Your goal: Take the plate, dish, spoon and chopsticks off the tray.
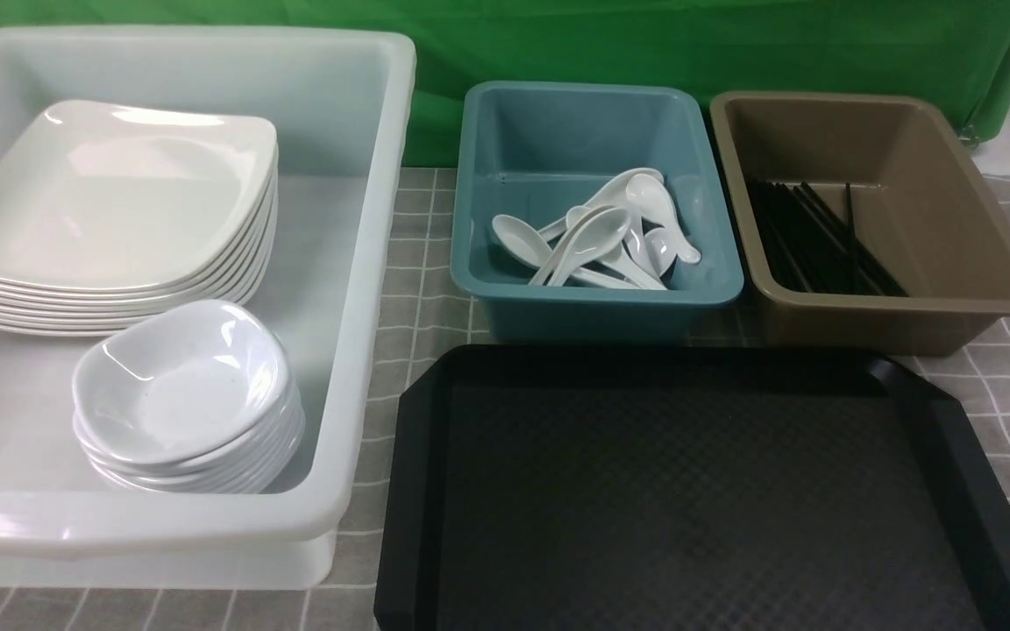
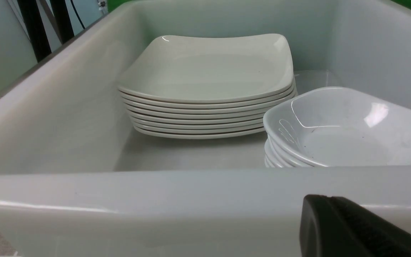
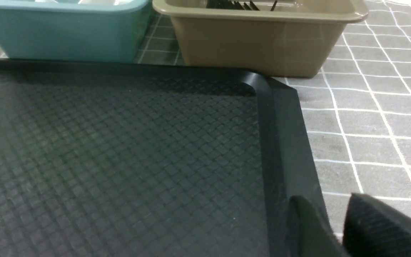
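green cloth hangs behind a table laid with grey checked cloth (image 1: 417, 289). at the far left sits a big white tub (image 1: 365, 368) holding a stack of plates, the top plate (image 1: 110, 193) toward the far side, and a stack of small dishes, the top dish (image 1: 181, 377) nearer. the left gripper (image 2: 355, 228) hovers just outside the tub's near wall, jaws shut, holding nothing. next along, a teal bin (image 1: 597, 302) holds a heap of white spoons, one spoon (image 1: 588, 237) lying on top. right of it a brown bin (image 1: 978, 263) holds the black chopsticks (image 1: 812, 241) laid along its floor. in front of both bins lies the black tray (image 1: 698, 491), its textured floor bare. the right gripper (image 3: 337, 228) hangs over the tray's right rim near the corner, jaws a little apart, gripping nothing

by the look of it the clearing is done: all four kinds of ware sit in their bins, none on the tray. the step in hand seems to be drawing the arms off, best done by lifting straight up before swinging back, so the right fingers clear the raised rim and the left ones miss the tub wall

open room lies over the tray and on the bare cloth to its right; the gap between tub and tray is narrow, and the bins stand close together
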Controlling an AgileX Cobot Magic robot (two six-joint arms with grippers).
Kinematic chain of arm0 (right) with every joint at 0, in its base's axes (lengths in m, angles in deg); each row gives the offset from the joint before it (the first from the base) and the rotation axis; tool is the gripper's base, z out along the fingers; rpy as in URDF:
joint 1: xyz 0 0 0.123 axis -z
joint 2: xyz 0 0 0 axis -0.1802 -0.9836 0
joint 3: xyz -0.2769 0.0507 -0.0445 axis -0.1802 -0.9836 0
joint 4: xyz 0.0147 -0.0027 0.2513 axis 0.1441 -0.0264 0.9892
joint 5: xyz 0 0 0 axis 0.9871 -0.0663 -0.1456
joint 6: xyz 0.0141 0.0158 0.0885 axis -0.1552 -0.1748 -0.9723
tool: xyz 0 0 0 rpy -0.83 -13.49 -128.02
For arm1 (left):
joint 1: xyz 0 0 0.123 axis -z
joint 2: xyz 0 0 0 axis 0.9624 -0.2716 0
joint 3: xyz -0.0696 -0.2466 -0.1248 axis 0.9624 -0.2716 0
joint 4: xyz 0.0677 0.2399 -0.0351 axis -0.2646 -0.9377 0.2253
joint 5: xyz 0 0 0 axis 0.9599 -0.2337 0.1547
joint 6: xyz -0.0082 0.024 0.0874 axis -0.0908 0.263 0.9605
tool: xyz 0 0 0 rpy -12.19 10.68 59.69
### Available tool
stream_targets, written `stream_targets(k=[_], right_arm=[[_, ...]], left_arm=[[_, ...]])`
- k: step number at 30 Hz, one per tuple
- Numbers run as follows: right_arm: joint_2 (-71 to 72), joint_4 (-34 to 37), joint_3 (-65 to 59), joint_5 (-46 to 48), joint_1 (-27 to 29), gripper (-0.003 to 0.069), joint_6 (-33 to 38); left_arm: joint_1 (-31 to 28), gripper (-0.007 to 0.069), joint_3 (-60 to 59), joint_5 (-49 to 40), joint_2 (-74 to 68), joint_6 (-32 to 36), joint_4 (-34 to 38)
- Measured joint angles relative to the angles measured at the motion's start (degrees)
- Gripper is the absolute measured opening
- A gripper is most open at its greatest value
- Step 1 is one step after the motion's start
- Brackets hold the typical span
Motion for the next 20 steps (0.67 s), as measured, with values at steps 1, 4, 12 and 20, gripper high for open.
stream_targets(k=[1,4,12,20], right_arm=[[0.0,0.0,0.0,0.0,0.0,0.0215,0.0],[0.0,0.0,0.0,0.0,0.0,0.0216,0.0],[0.0,0.0,0.0,0.0,0.0,0.0219,-0.05],[0.0,0.0,0.0,0.0,0.0,0.0235,-0.05]], left_arm=[[0.0,0.0011,0.0,0.0,0.0,0.0,0.0],[0.0,0.0011,0.0,0.0,0.0,0.0,0.0],[0.0,0.0011,0.0,0.0,0.0,0.0,-0.17],[0.0,0.0011,0.0,0.0,0.0,0.0,-0.17]])
